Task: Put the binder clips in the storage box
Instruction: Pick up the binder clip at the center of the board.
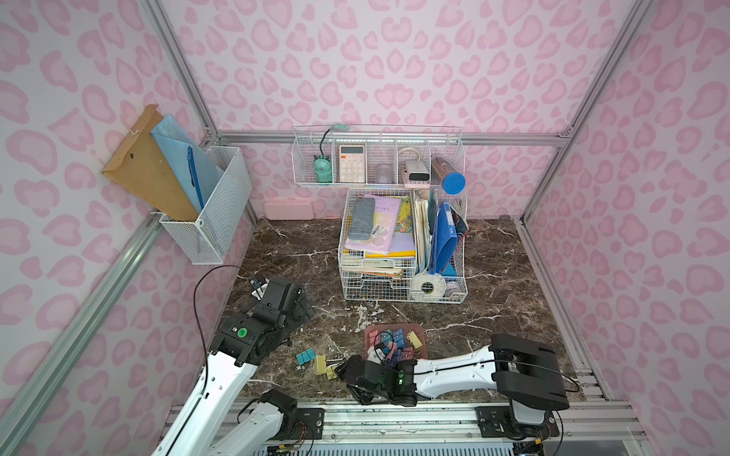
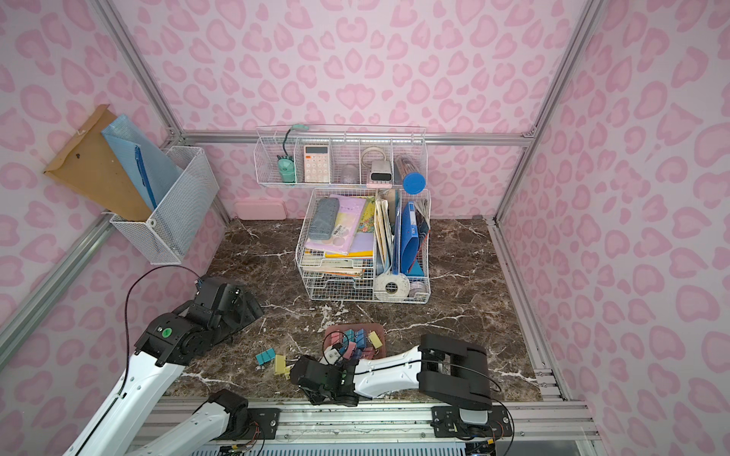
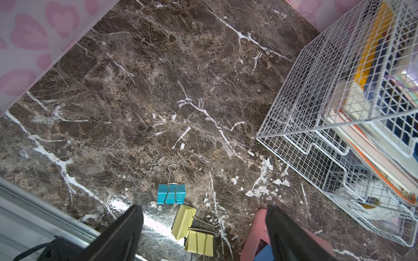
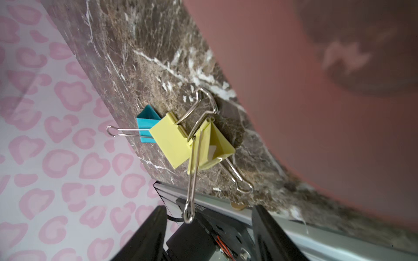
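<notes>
The storage box (image 1: 419, 331), a pinkish-red tray, sits on the marble near the front and holds several binder clips (image 1: 395, 341) in blue, pink and yellow. Left of it a teal clip (image 1: 305, 357) (image 3: 171, 194) and two yellow clips (image 1: 322, 365) (image 3: 183, 221) lie loose and close together. My right gripper (image 1: 343, 371) (image 4: 209, 209) is low beside the yellow clips (image 4: 210, 146), open, with one clip's wire handle (image 4: 189, 212) reaching between its fingers untouched. My left gripper (image 1: 306, 316) (image 3: 203, 207) hovers open, empty, above and behind the loose clips. The box's corner (image 3: 255, 235) shows beside one left finger.
A white wire desk organiser (image 1: 399, 292) full of papers stands behind the box. A wire basket (image 1: 377, 181) hangs on the back wall and a mesh bin (image 1: 209, 221) on the left wall. A pale pink case (image 1: 288, 208) lies at the back. An aluminium rail (image 1: 395, 410) runs along the front.
</notes>
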`<state>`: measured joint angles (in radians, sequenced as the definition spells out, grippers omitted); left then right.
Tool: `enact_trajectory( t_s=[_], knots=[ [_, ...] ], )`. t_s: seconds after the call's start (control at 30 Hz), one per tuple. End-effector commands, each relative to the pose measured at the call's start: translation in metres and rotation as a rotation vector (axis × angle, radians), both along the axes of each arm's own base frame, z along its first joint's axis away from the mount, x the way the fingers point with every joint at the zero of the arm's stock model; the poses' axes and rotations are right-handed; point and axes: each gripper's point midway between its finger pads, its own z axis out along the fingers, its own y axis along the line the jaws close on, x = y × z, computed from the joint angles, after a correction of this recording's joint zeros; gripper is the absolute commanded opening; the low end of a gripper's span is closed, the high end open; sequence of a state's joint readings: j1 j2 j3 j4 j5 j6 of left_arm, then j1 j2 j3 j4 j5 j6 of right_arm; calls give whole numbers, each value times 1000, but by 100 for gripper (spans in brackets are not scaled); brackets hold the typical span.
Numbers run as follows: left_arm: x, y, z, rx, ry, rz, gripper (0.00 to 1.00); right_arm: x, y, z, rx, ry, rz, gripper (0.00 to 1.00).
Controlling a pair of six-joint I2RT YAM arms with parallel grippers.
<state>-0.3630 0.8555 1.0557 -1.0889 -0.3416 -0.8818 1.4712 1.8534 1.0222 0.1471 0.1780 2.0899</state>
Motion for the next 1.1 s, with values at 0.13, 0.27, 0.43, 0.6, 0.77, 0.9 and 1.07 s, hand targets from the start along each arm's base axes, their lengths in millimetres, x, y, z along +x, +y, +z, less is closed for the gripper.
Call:
enact_trajectory(
  t_s=[0.13,0.27,0.43,0.6,0.77,0.9,1.07],
  knots=[
    [5,-2,-6,17,13,-23,90,2,22,7,107,151,-142,44],
    [3,-4,-12,3,27,-25,90,3,22,1,99,156,-142,32],
    [3,-6,-13,-15,19,-25,90,3,25,3,91,146,-121,13],
    [4,-7,-17,-21,29,-21,90,1,26,9,100,135,-87,0],
    [7,-8,-17,-17,34,-21,90,3,37,36,149,42,28,0],
    [10,-8,-12,-8,27,-28,90,9,38,80,188,-98,144,0],
    [14,-12,-4,-7,22,-57,90,35,17,134,91,-380,336,0]
  ],
)
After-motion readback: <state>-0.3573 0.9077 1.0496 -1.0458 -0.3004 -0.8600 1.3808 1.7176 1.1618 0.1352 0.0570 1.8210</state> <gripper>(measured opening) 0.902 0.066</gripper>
